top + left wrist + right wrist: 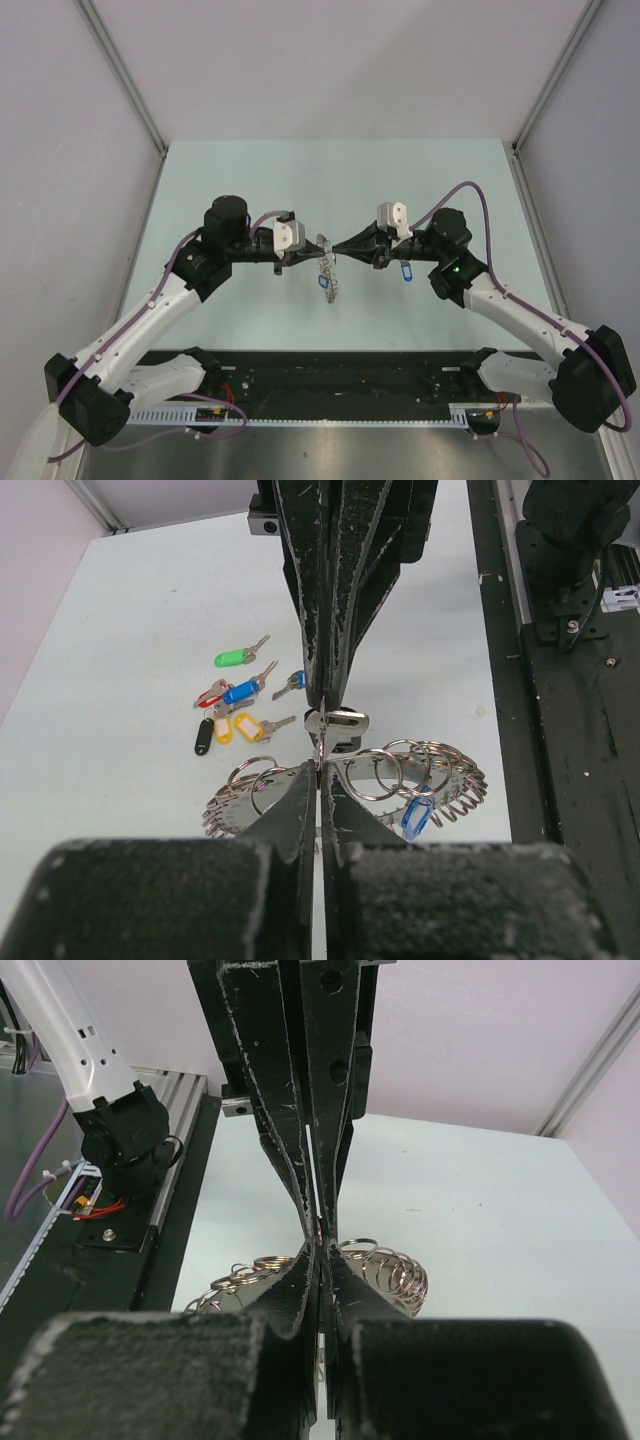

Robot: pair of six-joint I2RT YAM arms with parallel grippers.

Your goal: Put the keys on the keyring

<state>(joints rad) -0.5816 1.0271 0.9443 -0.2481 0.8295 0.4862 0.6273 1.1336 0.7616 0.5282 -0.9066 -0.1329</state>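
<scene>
Holding both arms nose to nose over the middle of the bench (250, 180), you are working at the threading step, not at picking up. The left jaws are pressing fully shut and the right jaws are doing the same, their tips almost touching just above the keyring (455, 780). A small silvery piece (338, 723) is sitting between the two tips, but the views are not showing which jaws are gripping it, or whether it is a key or a split ring. The keyring is lying crosswise under the tips, carrying many small loops and one blue tag (418, 815); it is lifted off the bench. Most of the keys (240, 692) are waiting in a loose cluster on the bench, well apart from the ring, on the right arm's side. By my reading, the next move is calling for one pair of jaws steadying the ring while the other is easing the piece onto it.
</scene>
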